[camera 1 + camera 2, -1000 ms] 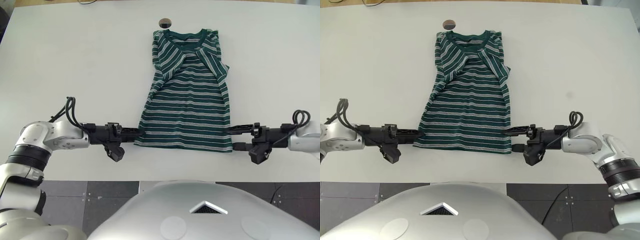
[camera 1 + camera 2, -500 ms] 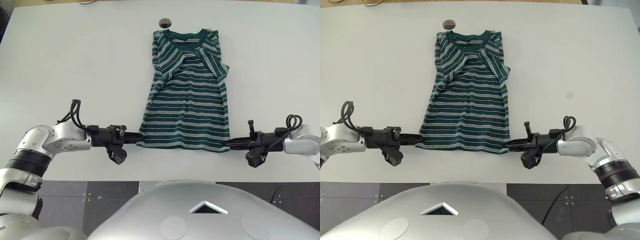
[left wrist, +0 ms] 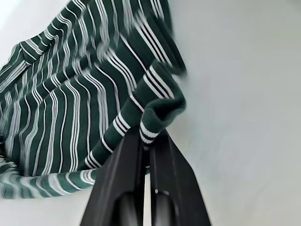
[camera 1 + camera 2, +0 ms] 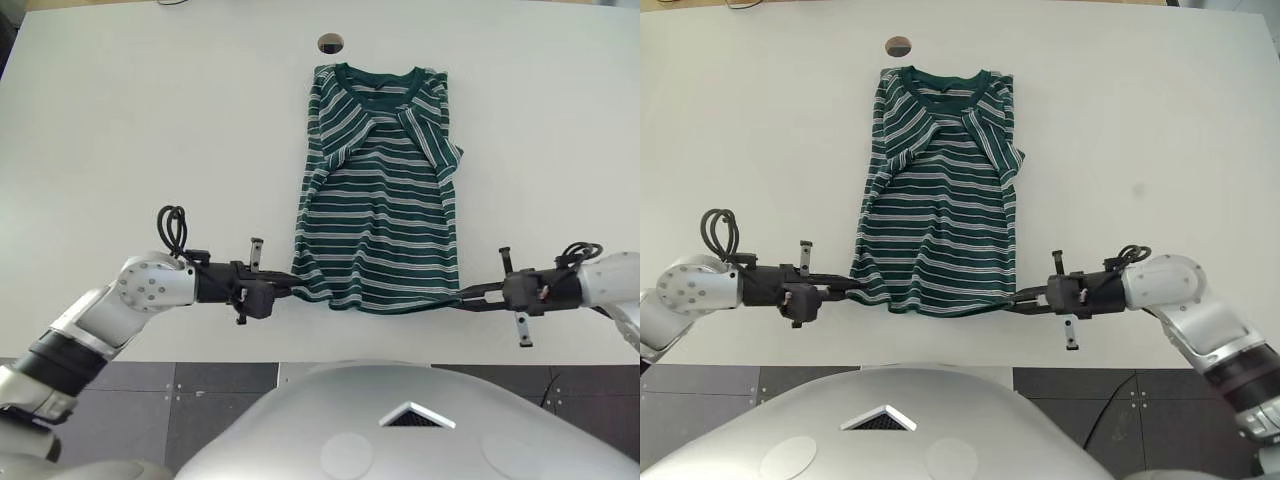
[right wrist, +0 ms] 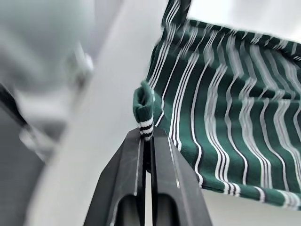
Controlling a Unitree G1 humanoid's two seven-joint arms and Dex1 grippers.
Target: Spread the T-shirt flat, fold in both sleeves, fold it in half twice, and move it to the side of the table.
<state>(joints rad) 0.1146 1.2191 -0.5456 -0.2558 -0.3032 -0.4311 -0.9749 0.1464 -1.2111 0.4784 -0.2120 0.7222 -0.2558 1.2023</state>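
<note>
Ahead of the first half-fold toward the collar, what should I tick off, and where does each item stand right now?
1. Grip of left gripper on a T-shirt hem corner: ok, shut on fabric.
2. Grip of right gripper on the other hem corner: ok.
3. Both sleeves folded in over the chest: ok.
4. Collar end lying on the table: ok.
5. Small round mark apart from the collar: ok.
6. Both fabric layers pinched: cannot tell.

soft knit cloth t-shirt (image 4: 380,190) with ribbed hem lies on a smooth matt table (image 4: 150,130).
</note>
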